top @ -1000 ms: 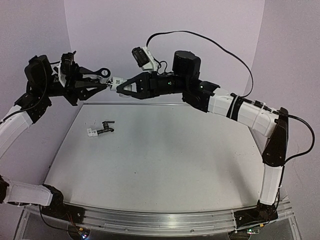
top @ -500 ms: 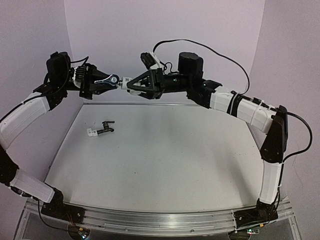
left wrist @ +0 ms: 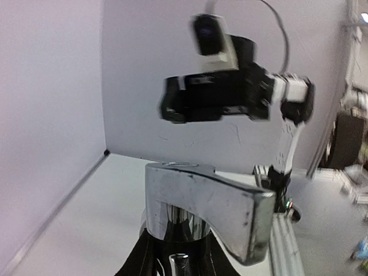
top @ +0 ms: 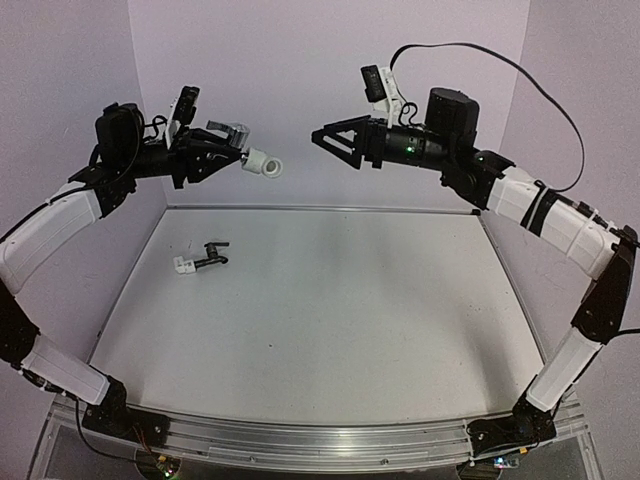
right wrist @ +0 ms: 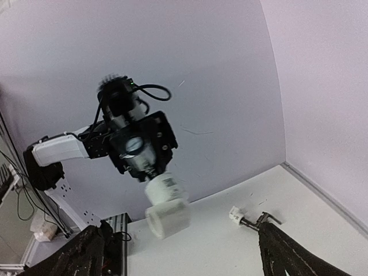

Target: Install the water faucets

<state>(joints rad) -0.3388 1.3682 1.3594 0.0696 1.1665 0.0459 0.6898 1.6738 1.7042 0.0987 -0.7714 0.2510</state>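
I can read nothing here; the small dark-printed label (right wrist: 168, 181) on the white plastic cylindrical fitting (right wrist: 167, 214) is too blurred.

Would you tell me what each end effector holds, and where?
Left end effector: silver faucet, by its body under the lever. Right end effector: nothing.

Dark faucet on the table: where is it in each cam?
Top external: dark faucet lies on the table, far left part.
Left wrist: not in it; the held silver faucet fills the foreground.
Right wrist: dark faucet at lower right.
Shared landmark: the table.
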